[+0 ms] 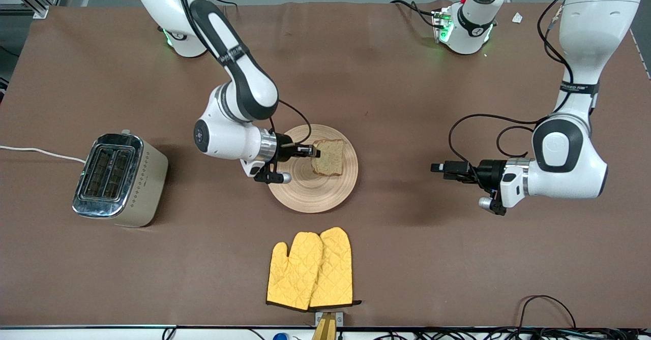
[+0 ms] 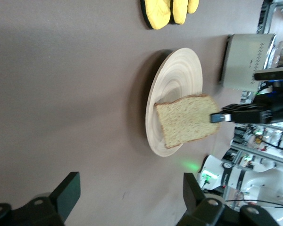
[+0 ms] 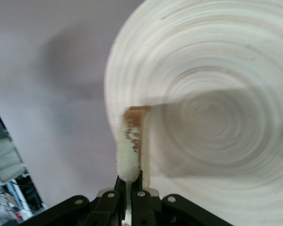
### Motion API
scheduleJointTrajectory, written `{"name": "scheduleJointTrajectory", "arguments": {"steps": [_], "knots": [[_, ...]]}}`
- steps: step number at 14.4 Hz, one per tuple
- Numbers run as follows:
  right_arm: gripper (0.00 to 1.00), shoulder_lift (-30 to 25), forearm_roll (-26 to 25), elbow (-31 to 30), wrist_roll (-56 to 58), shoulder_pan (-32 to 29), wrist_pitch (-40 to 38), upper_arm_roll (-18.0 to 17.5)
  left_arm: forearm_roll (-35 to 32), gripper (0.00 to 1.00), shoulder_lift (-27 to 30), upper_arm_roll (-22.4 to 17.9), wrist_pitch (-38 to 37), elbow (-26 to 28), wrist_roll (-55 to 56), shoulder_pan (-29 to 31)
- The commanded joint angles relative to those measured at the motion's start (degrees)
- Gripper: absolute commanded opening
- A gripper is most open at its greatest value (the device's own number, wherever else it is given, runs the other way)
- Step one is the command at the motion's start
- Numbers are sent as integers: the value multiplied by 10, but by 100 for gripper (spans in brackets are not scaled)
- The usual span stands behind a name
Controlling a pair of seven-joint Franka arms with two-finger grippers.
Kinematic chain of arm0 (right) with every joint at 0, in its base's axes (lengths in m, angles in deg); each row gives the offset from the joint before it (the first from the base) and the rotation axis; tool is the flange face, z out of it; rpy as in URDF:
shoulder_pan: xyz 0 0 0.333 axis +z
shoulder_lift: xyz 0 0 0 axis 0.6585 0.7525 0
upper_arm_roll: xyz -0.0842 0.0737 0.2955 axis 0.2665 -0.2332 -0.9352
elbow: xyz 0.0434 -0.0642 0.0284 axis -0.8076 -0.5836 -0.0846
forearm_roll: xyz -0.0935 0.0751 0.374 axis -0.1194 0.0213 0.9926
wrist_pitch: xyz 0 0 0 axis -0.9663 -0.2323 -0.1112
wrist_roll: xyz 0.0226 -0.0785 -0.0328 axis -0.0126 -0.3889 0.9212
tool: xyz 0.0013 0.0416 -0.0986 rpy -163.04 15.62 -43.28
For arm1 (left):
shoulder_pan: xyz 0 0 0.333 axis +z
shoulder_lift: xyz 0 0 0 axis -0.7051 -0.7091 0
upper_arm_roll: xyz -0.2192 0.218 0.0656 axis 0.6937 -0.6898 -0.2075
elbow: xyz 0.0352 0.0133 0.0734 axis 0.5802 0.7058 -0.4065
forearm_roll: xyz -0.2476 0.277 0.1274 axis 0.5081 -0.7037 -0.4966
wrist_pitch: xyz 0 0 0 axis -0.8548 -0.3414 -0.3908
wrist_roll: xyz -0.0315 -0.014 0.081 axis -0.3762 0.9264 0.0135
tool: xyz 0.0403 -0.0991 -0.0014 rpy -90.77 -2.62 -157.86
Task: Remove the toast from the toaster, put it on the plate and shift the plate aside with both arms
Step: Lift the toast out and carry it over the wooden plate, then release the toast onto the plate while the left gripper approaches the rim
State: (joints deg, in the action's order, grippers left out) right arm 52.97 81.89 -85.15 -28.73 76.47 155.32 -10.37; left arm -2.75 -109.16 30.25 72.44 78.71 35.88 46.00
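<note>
You see two arms, (image 1: 229, 65) and (image 1: 574, 142), over one brown table (image 1: 457, 258) holding one plate (image 1: 305, 192), one toast (image 1: 328, 158), one two-slot toaster (image 1: 119, 180) and two yellow oven mitts, (image 1: 294, 271) and (image 1: 333, 269).

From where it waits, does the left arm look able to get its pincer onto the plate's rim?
Probably yes: the left pincer hangs open facing the plate, with only bare table between. The right pincer holds the toast over it.
</note>
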Motion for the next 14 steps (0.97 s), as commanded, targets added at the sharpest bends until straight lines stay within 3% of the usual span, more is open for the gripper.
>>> {"name": "scheduleJointTrajectory", "arguments": {"steps": [1, 2, 3, 4, 6, 7, 10, 11, 14], "knots": [[0, -2, 17, -20, 74, -29, -3, -2, 59, 93, -8, 0, 25, 31, -49, -6], [11, -2, 17, -21, 85, -41, -8, -2, 82, 93, -15, 0, 26, 35, -61, -7], [32, -2, 11, -21, 82, -51, -20, -1, 99, 91, -20, 0, 26, 36, -67, -11], [61, -2, 4, -21, 80, -52, -43, 2, 110, 87, -25, 1, 26, 38, -69, -19], [93, -7, -25, -21, 78, -52, -66, 22, 125, 83, -37, 1, 26, 38, -71, -24], [100, -11, -27, -29, 69, -53, -82, 26, 129, 83, -45, 1, 26, 38, -71, -27], [100, -38, -30, -39, 50, -68, -145, 46, 156, 79, -67, 1, 30, 38, -80, -40], [100, -48, -38, -39, 50, -68, -181, 68, 164, 80, -75, 2, 31, 38, -94, -44], [100, -99, -115, -38, 44, -67, -280, 123, 214, 79, -89, 4, 41, 38, -124, -63]]}}
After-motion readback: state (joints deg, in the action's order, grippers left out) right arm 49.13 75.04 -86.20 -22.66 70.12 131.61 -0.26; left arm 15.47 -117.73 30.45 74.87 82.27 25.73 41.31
